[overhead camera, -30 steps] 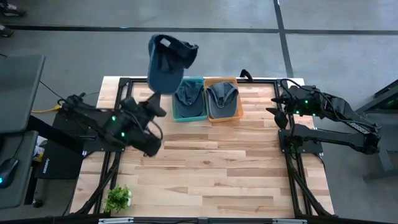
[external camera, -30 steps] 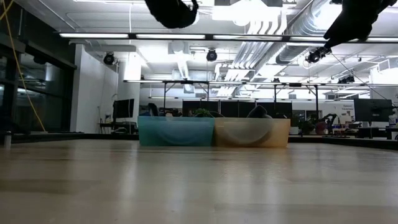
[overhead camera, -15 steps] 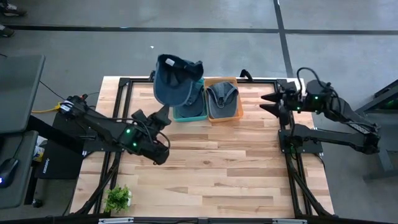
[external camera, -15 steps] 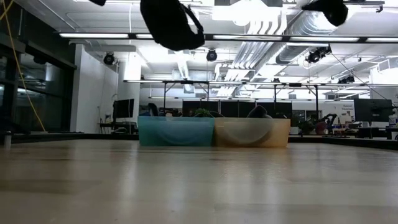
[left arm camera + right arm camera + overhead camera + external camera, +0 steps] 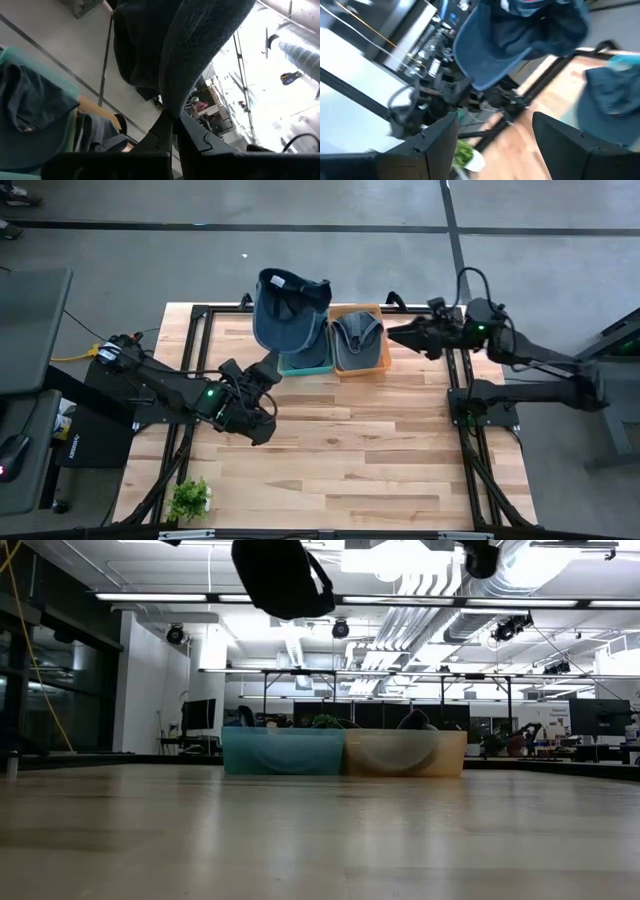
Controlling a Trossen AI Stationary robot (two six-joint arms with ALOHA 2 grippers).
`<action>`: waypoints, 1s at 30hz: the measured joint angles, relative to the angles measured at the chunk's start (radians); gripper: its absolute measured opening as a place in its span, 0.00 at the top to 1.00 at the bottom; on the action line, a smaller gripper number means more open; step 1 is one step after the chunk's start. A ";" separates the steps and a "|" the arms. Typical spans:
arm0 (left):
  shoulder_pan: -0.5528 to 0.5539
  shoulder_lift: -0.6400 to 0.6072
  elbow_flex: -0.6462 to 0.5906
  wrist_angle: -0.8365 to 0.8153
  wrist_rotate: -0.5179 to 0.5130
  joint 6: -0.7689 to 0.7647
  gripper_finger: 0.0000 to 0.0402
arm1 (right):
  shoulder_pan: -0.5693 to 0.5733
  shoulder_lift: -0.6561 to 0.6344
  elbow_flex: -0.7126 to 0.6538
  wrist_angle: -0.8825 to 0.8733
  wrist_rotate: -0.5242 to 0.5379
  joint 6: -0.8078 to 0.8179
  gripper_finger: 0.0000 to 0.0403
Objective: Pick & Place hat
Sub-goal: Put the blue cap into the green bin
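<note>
- Left gripper (image 5: 172, 120) is pinched tight on the edge of the blue hat (image 5: 287, 310), which I have held high in the air; it hangs over the far-left side of the table, above the teal bin (image 5: 304, 365).
- From my left claw the hat stands up and away toward the far edge, brim end nearest the fingers, crown farthest.
- Right gripper (image 5: 400, 336) has its fingers spread and empty, pointing at the hat from beyond the orange bin (image 5: 362, 364), still apart from it.
- I judge the left arm nearer; both bins already hold a hat.
</note>
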 joint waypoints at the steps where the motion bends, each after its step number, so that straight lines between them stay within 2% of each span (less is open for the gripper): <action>1: 0.008 0.000 0.000 0.002 0.001 0.011 1.00 | 0.013 0.025 0.000 0.038 0.001 0.028 0.38; 10: 0.049 0.000 0.000 0.004 0.001 0.092 1.00 | 0.112 0.250 0.000 0.294 0.109 0.251 0.38; 21: 0.066 0.036 0.002 -0.001 -0.003 0.144 1.00 | 0.112 0.530 0.000 0.654 0.082 0.432 0.38; 30: 0.066 0.048 0.001 -0.001 0.013 0.141 1.00 | 0.111 0.678 0.000 0.865 0.093 0.488 0.38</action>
